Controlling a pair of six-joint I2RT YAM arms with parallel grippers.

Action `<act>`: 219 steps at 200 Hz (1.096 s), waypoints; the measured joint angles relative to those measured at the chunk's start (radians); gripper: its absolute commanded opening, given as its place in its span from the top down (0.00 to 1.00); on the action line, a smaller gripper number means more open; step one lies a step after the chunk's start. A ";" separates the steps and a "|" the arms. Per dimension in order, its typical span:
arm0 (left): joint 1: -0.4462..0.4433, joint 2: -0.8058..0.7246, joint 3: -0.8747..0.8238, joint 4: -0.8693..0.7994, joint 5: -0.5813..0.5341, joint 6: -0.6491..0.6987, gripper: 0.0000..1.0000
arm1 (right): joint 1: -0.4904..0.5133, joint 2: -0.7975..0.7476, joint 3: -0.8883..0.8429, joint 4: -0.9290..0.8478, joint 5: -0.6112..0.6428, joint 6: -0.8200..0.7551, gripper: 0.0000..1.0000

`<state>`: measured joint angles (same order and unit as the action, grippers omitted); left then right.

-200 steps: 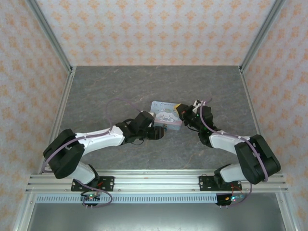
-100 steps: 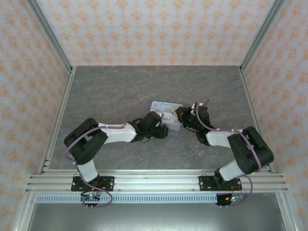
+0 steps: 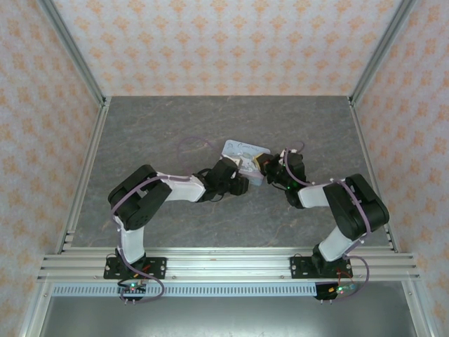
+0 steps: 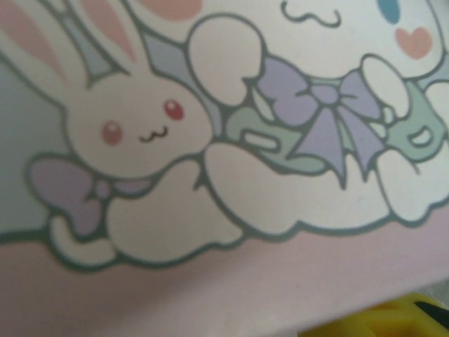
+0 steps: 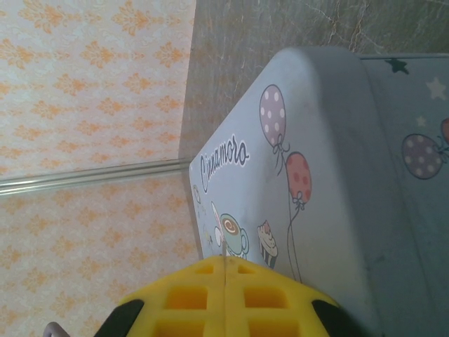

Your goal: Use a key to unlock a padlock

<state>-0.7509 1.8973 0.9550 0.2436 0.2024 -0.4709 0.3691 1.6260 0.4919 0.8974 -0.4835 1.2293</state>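
Pale printed metal: the cartoon tin (image 3: 245, 153) sat near the middle of the grey stone-look table (image 3: 154, 133), and both arms were folded in on it.

Obs. 1, right gripper (image 3: 261, 163): at the tin's right-hand short end. In its own wrist view the yellow fingertips (image 5: 189, 295) were clenched together, with only a hairline seam between them. Whether a key was pinched in that seam I could not tell. The tin's rounded corner and balloon-printed side rose just beyond the tips.

Obs. 2, left gripper (image 3: 240, 182): at the tin's near long edge, towards its left half. Its wrist camera was pushed up close to the rabbit-and-bow print on the tin (image 4: 210, 161), with one yellow fingertip (image 4: 382, 324) at the lower right corner of that picture. The pictures did not settle whether those jaws were parted or closed.

Obs. 3, padlock: I could not place it. My guess was that it lay at the middle of the tin's near edge, by the left gripper.

Geometry for the coming move: from above, the tin's long axis ran roughly left to right, slightly skewed. The left tool came at it from the near-left and the right tool from the right, so they faced each other across the tin's middle, close together. Neither arm was clearly nearer. I judged that the clenched right tool would bring the key and the left would steady the lock. The keyway's direction could not be read.
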 measured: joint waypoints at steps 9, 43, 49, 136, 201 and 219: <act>0.001 0.003 0.000 0.011 0.002 -0.001 0.50 | -0.003 0.005 0.002 0.006 -0.003 0.001 1.00; 0.001 0.013 0.000 0.056 0.015 -0.020 0.50 | -0.010 0.022 0.011 0.021 -0.011 0.001 1.00; 0.001 0.014 0.000 0.066 0.022 -0.027 0.50 | -0.011 0.026 0.013 0.024 -0.011 0.001 1.00; 0.027 0.017 -0.082 0.293 0.069 -0.224 0.50 | -0.013 0.038 0.016 0.042 -0.012 0.001 1.00; 0.038 0.017 -0.151 0.439 0.079 -0.360 0.50 | -0.013 0.040 0.016 0.046 -0.012 0.001 1.00; 0.037 0.017 -0.152 0.441 0.079 -0.369 0.50 | -0.013 0.041 0.016 0.047 -0.013 0.001 1.00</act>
<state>-0.7139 1.9141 0.8032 0.6849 0.2813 -0.8398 0.3565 1.6672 0.5079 0.9447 -0.4961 1.2304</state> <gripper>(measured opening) 0.501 0.043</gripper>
